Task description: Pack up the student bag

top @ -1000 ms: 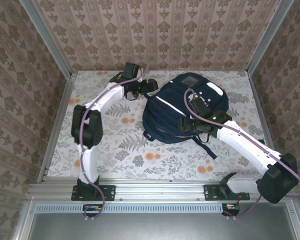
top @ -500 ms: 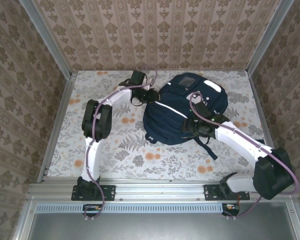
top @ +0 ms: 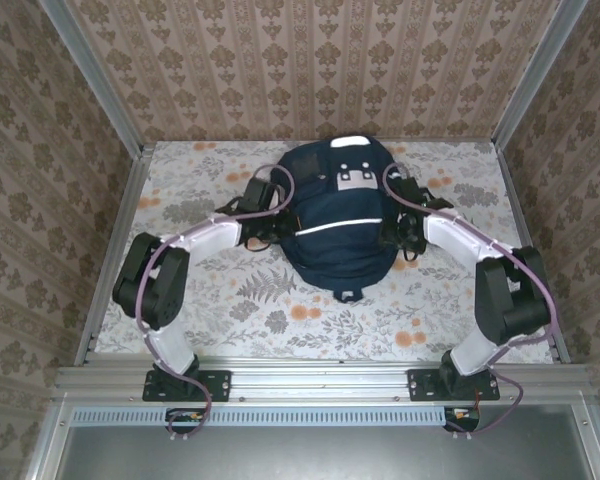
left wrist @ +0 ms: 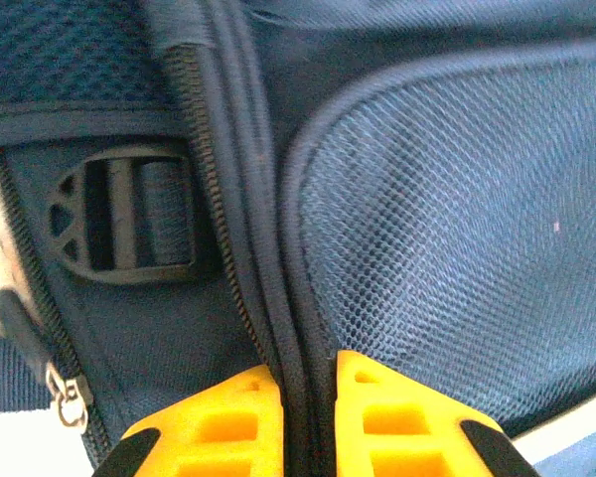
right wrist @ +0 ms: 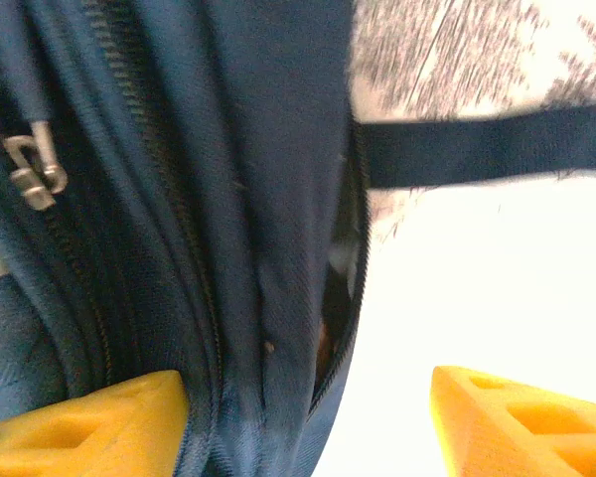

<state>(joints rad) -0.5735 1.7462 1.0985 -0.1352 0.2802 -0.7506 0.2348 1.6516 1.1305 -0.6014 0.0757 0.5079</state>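
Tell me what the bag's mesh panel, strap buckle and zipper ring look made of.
The student bag panel: woven synthetic mesh, matte, visible grid of holes; buckle: dark moulded plastic, probably, smooth dull sheen; zipper ring: likely metal, silvery glint.

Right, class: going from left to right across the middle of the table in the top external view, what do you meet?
the left tool → student bag → right tool
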